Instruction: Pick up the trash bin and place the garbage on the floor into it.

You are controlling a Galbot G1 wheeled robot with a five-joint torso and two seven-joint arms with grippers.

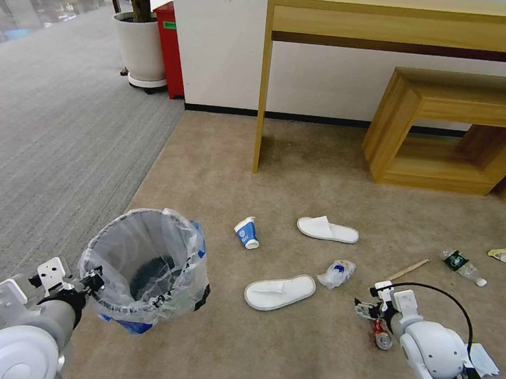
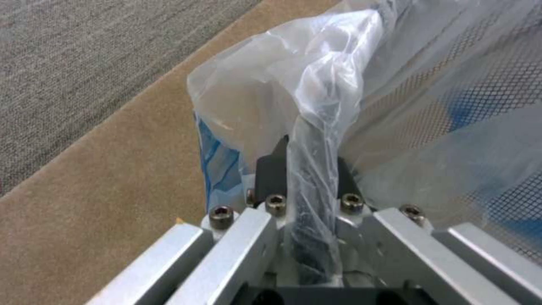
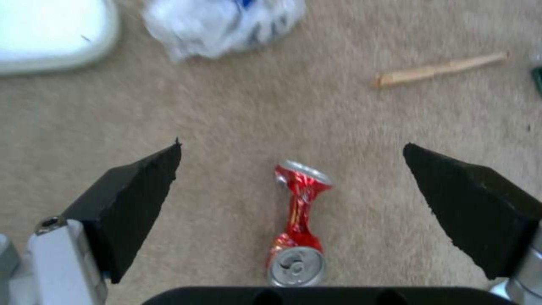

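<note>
The trash bin [image 1: 144, 263], black with a clear liner, stands at the left on the beige floor [image 1: 287, 359]. My left gripper [image 1: 93, 282] is shut on its near rim; in the left wrist view the gripper [image 2: 308, 156] pinches the rim and bunched liner of the bin [image 2: 440, 106]. My right gripper [image 1: 367, 310] hangs open just above a crushed red can [image 1: 381, 337]. In the right wrist view the can [image 3: 296, 220] lies between the spread fingers of the gripper [image 3: 292, 146], untouched. Other garbage: two white slippers [image 1: 327, 229] [image 1: 279, 291], a paper cup [image 1: 246, 233], a stick [image 1: 407, 269], a bottle [image 1: 462, 265].
A crumpled white-blue wrapper [image 1: 336, 273], a yellowish wrapper [image 1: 504, 255] and a pale blue mask [image 1: 483, 360] also lie on the carpet. A wooden desk [image 1: 392, 20] and low wooden shelf [image 1: 447, 134] stand at the back wall. Grey striped carpet [image 1: 55, 129] lies left, with a planter [image 1: 140, 49].
</note>
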